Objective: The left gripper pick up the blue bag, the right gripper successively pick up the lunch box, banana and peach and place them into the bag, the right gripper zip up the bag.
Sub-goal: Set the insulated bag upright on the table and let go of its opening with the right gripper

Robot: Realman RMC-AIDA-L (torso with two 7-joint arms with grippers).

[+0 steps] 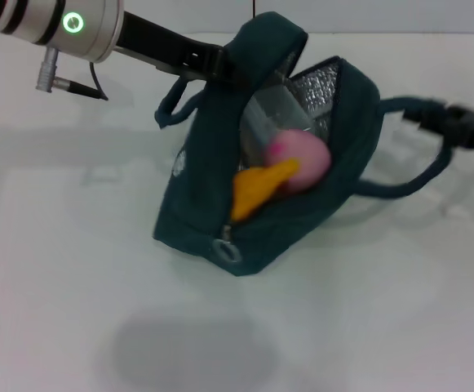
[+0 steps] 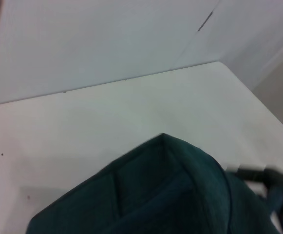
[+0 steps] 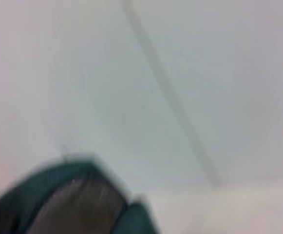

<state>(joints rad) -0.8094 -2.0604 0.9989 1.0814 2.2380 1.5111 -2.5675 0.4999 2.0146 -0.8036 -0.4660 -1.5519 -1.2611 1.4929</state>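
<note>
On a white table [image 1: 65, 269], the blue bag [image 1: 212, 196] stands propped open, and we hold it that way with our left end effector [image 1: 230, 67], which sits at the bag's upper rear rim, seemingly clamped on the fabric there; the fingers themselves are hidden by the cloth, so how wide they stand we cannot tell. We judge the lift at that rim is what keeps the mouth gaping toward our right arm. Inside the bag, against its silver lining [image 1: 322, 94], lies the clear lunch box [image 1: 273, 114], with the pink peach [image 1: 300, 159] in front of it and the banana [image 1: 257, 189] below the peach, its tip lying against the peach. The zipper pull [image 1: 225, 245] hangs at the bag's lower front corner, the zip not yet drawn. Our right end effector [image 1: 432, 118] is out beyond the bag's far side, at one of its carry straps [image 1: 408, 184]; it is part open, but blur leaves us unable to tell whether it is gripping the strap. All three items appear loaded, so we judge zipping is the step left, and the banana could foul the zipper.
</note>
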